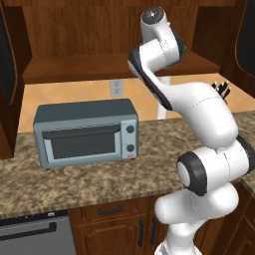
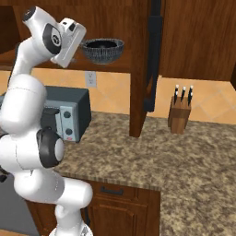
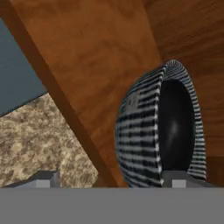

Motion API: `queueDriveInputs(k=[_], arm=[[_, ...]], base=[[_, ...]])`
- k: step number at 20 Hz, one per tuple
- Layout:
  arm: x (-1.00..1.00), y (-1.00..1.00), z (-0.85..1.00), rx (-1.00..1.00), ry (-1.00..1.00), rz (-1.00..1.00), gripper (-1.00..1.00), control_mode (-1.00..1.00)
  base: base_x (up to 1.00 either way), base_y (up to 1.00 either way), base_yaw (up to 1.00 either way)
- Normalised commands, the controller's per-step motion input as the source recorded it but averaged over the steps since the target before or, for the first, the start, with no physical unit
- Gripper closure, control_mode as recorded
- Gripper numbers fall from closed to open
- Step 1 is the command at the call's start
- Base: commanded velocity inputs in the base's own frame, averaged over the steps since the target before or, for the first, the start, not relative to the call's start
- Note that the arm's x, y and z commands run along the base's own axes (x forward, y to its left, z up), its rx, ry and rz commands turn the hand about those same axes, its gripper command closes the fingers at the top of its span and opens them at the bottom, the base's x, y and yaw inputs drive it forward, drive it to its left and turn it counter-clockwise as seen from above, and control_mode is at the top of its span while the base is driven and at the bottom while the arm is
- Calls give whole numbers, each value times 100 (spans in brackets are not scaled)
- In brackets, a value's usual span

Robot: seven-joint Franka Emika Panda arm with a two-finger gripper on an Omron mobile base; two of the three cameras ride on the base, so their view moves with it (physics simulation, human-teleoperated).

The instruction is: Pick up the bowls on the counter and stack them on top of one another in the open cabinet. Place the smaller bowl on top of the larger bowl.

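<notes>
The larger bowl (image 2: 103, 50), grey and ribbed with a dark inside, sits upright on the shelf floor of the open cabinet (image 2: 115, 67). My gripper (image 2: 83, 44) is at its left rim, up at shelf height. In the hand view the larger bowl (image 3: 144, 131) shows at the right. My gripper (image 3: 113, 180) is open, its fingertips (image 3: 43, 178) far apart, and the right tip overlaps the bowl's rim. Whether it touches the rim I cannot tell. The smaller black bowl is inside the larger bowl. The granite counter (image 1: 99, 174) runs below.
A grey toaster oven (image 1: 84, 132) stands on the counter under the cabinet shelf (image 1: 74, 69). A wooden cabinet divider (image 2: 140, 69) drops to the counter right of the bowl. A knife block (image 2: 179, 113) stands further right. A dishwasher front (image 1: 30, 234) is at lower left.
</notes>
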Motion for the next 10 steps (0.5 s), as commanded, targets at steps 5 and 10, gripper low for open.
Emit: queueDriveInputs(k=[5,10], arm=[[-100,81,-84,-5,-5,1,-100,-100],[-100,46,-100,-3,15,0,-100,-100]], base=[[0,0,0],[0,0,0]])
